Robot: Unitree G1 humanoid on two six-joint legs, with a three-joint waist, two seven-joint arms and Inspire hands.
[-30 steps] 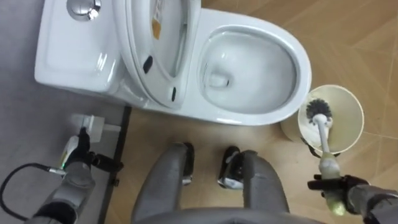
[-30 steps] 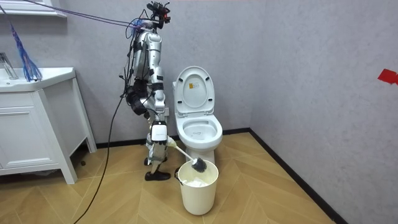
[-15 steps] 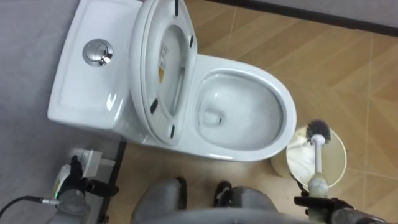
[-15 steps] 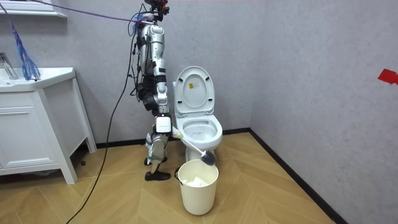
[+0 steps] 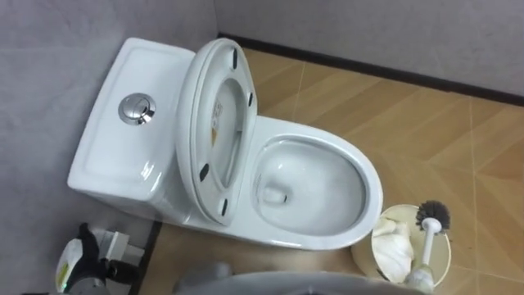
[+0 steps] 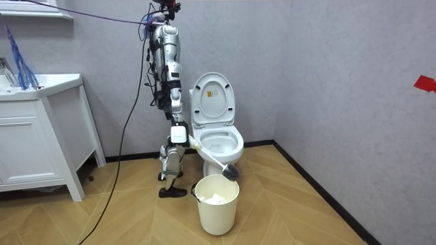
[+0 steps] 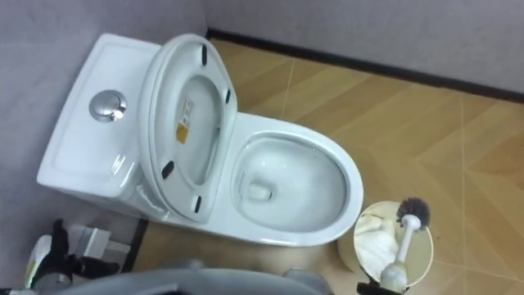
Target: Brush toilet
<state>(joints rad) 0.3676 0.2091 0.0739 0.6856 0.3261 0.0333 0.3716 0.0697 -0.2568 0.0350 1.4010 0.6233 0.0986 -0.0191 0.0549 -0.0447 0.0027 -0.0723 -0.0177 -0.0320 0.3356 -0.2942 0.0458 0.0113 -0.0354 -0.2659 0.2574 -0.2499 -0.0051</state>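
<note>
The white toilet (image 5: 370,205) stands with its lid and seat (image 5: 214,123) raised and the bowl open. A toilet brush with a white handle (image 5: 426,250) and dark bristle head (image 5: 432,215) slants from my right hand (image 6: 179,134), which is curled round its grip. The head hangs over the far rim of a cream bin (image 5: 440,246) just beside the bowl's front. In the room view the brush head (image 6: 230,171) is above the bin (image 6: 218,207), below the bowl's edge. My left hand (image 5: 72,264) shows at the lower left, near the cistern's base.
Crumpled white paper (image 5: 393,246) lies in the bin. The cistern (image 5: 115,164) with its round flush button (image 5: 136,108) backs onto the grey wall. A white sink cabinet (image 6: 34,143) stands at the room view's left. Wood floor lies open beyond the bowl.
I have straightened up from a bent stance, so the eye view has risen and pulled back. The brush head has lifted out of the bin toward the bowl's front.
</note>
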